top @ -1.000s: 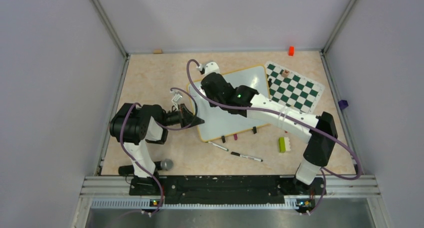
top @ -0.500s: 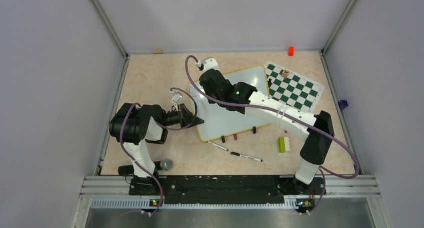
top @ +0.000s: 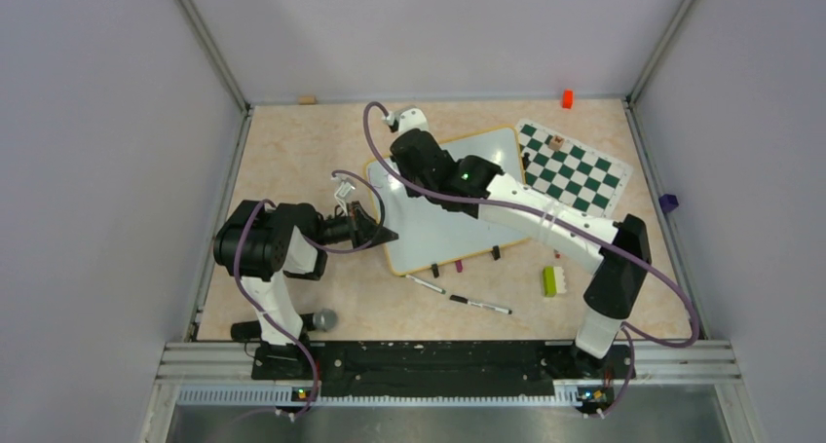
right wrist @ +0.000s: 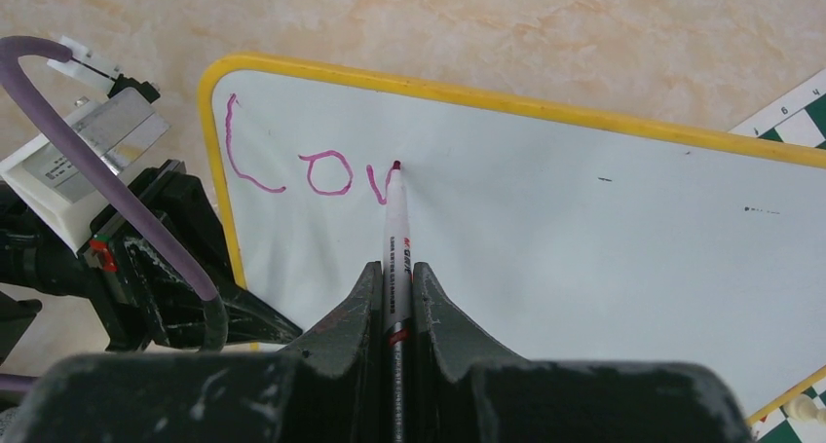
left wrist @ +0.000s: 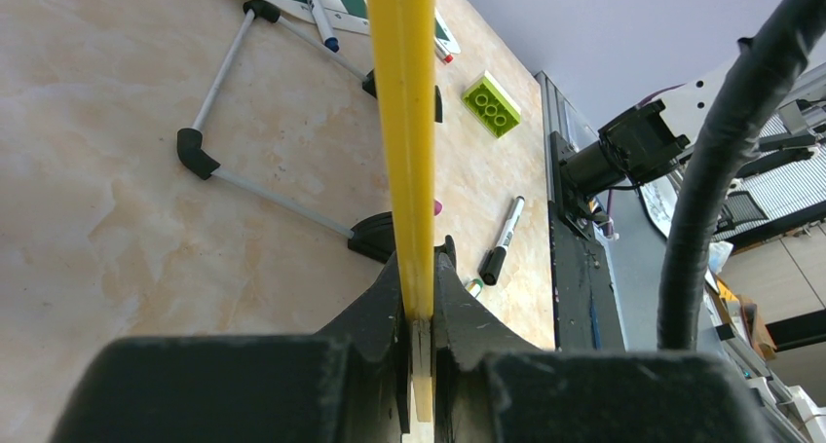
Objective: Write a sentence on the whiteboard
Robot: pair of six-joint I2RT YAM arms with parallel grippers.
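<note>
The whiteboard (top: 458, 219) with its yellow frame lies tilted on the table; it fills the right wrist view (right wrist: 584, 229). My left gripper (top: 382, 235) is shut on its left frame edge, seen edge-on as a yellow strip (left wrist: 404, 122) between the jaws (left wrist: 421, 287). My right gripper (right wrist: 395, 277) is shut on a white marker (right wrist: 395, 239) whose magenta tip touches the board. The sentence (right wrist: 307, 166) reads "Lov" in magenta near the board's top left corner. In the top view the right gripper (top: 414, 151) covers the writing.
A green-and-white chess mat (top: 570, 167) lies right of the board. Two markers (top: 479, 305) and a lime brick (top: 550, 280) lie near the front. An orange block (top: 567, 98) sits at the back, a grey ball (top: 324, 318) at front left. The board's clip feet (left wrist: 200, 151) show underneath.
My right gripper has shifted slightly up along the board's top left area with the marker. The left arm has not moved.
</note>
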